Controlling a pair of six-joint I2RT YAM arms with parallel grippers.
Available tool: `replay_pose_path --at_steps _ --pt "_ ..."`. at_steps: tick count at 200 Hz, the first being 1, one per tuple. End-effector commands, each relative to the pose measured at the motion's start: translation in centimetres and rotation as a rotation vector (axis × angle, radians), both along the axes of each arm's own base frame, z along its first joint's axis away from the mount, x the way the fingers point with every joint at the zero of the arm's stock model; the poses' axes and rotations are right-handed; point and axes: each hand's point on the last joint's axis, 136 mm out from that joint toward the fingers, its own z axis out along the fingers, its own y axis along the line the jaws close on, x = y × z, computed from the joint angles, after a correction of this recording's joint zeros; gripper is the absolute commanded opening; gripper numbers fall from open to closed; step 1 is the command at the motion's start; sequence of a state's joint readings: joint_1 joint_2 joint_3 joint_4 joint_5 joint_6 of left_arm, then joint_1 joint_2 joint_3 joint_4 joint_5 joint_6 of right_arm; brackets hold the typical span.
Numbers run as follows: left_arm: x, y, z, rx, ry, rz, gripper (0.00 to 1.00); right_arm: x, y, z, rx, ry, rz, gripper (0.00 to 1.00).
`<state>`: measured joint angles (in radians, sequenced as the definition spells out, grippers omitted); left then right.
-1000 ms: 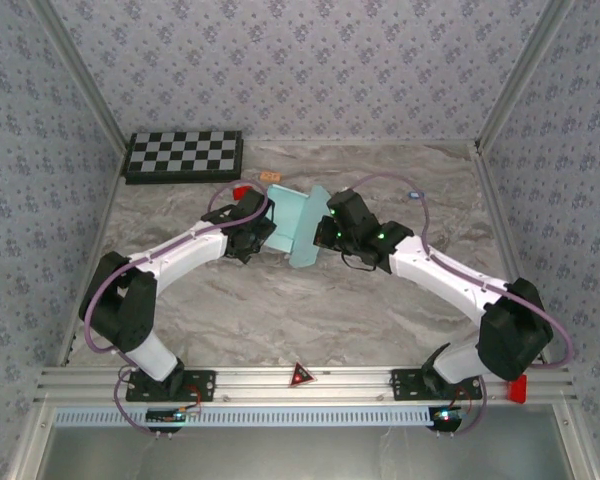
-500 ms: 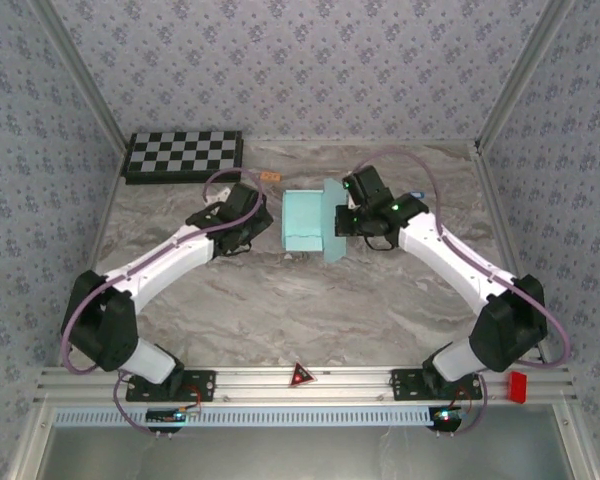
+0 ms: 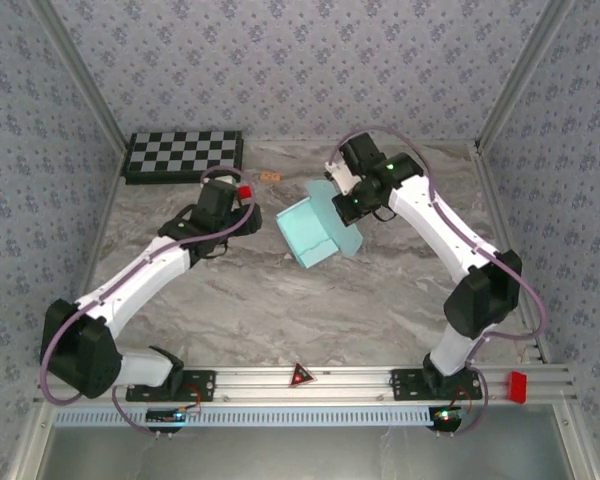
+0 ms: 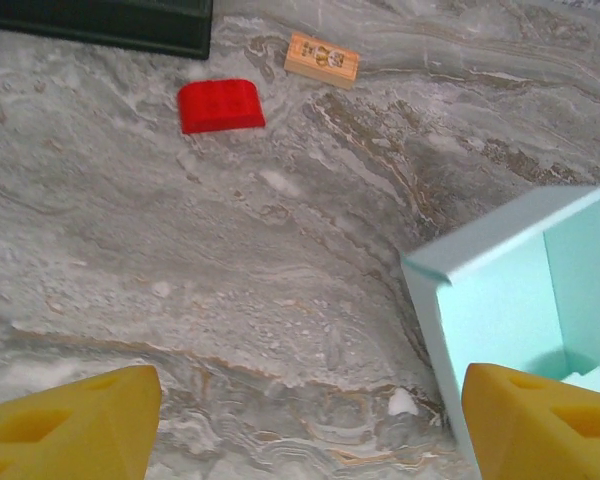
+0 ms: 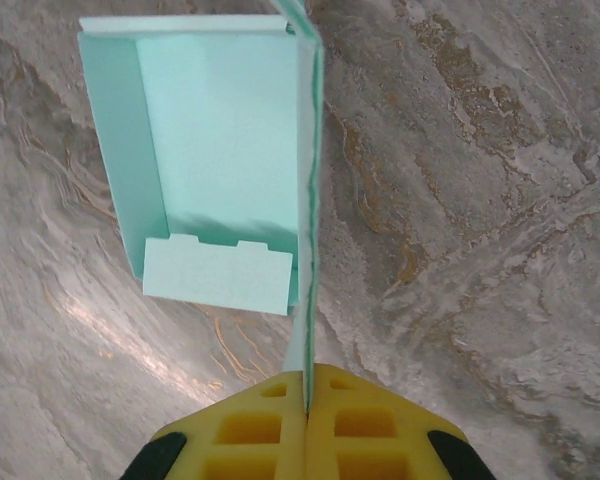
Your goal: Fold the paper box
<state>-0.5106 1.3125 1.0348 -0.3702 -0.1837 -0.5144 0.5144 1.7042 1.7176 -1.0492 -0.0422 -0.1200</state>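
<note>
The paper box (image 3: 315,232) is pale aqua card, half formed, with raised walls and an open inside (image 5: 220,140). It lies on the marble table right of centre. My right gripper (image 5: 306,385) is shut on the box's upright side panel, whose thin edge runs straight up from between the yellow fingertips. A tabbed flap (image 5: 218,275) hangs at the box's near end. My left gripper (image 4: 305,425) is open, its yellow fingers (image 4: 70,425) spread wide over bare table. A corner of the box (image 4: 510,290) sits just by its right finger, apart from it.
A checkerboard (image 3: 184,155) lies at the back left. A small red block (image 4: 220,105) and a small tan wooden piece (image 4: 322,58) lie near it, behind the left gripper. Patterned walls close in the table on three sides.
The right gripper has carried the box toward the right and turned it. The left arm has pulled back to the left, away from the box.
</note>
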Motion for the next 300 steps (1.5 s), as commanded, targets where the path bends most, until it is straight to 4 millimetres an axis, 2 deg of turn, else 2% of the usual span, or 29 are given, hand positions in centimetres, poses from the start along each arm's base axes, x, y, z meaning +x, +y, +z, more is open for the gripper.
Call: replay_pose_path --at_steps 1,39,63,109,179,228,272,300 --pt "-0.5 0.3 1.4 0.023 -0.058 -0.110 0.78 -1.1 -1.4 -0.3 -0.154 0.030 0.169 0.02" --pt "-1.3 0.6 1.8 0.018 -0.086 -0.178 0.79 -1.5 -1.9 -0.7 -0.321 0.013 0.370 0.04" --pt "-1.5 0.8 1.2 0.016 -0.069 -0.179 0.79 -1.1 -1.7 -0.6 -0.394 -0.011 0.476 0.03" --pt "-1.7 0.7 0.5 -0.003 -0.049 -0.178 0.79 -0.3 -1.1 -1.8 -0.537 -0.039 0.680 0.01" --pt "-2.0 0.7 -0.3 -0.018 -0.028 -0.172 0.80 2.1 1.2 -2.1 -0.656 -0.178 0.889 0.01" --pt "-2.0 0.4 -0.7 -0.033 -0.017 -0.181 0.80 2.5 3.1 -3.1 -0.701 -0.210 0.995 0.04" --pt "-2.1 0.0 -1.2 -0.044 0.000 -0.194 0.80 2.7 3.9 -3.7 -0.713 -0.217 1.029 0.16" --pt "-2.1 0.0 -1.4 -0.042 0.004 -0.200 0.80 3.0 4.0 -3.5 -0.713 -0.232 1.021 0.33"
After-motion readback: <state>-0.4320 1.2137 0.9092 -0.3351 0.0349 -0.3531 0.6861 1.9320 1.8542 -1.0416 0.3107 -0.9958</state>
